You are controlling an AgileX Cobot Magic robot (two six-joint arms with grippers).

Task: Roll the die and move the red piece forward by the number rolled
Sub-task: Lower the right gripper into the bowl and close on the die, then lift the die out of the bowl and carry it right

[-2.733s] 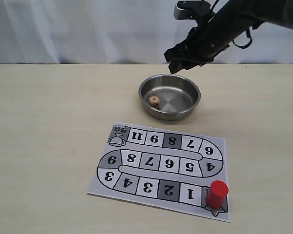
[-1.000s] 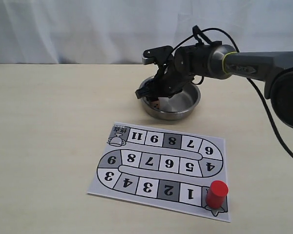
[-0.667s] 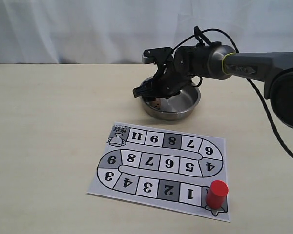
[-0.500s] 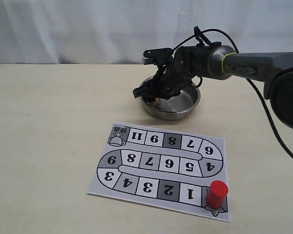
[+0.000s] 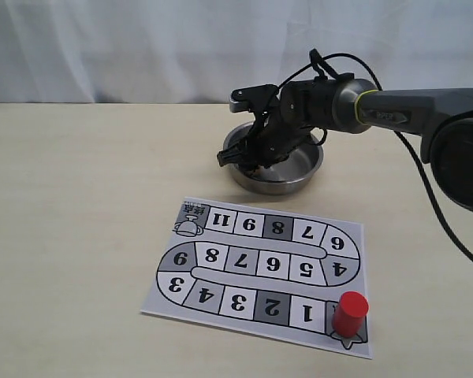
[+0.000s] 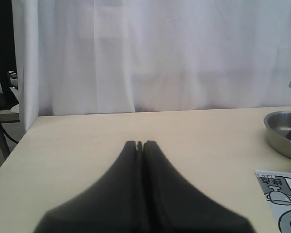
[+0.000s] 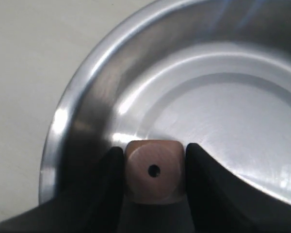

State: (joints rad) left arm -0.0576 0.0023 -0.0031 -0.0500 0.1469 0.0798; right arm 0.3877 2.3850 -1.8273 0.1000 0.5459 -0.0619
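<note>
pinching the die (image 7: 153, 170) between its fingers, the right gripper (image 5: 240, 160) sits low inside the steel bowl (image 5: 280, 186), against its left wall, single-pip face toward the wrist camera. left gripper (image 6: 139, 145) is pressed together, empty, well apart over the counter (image 5: 79, 205). red piece (image 5: 350, 313) stands upright at the board's (image 5: 260, 268) start corner beside square 1. judgement: nothing obstructs a straight lift.

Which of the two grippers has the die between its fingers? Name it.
The right gripper: its fingers flank the die on both sides inside the steel bowl. The left gripper is shut with nothing between its tips.
</note>
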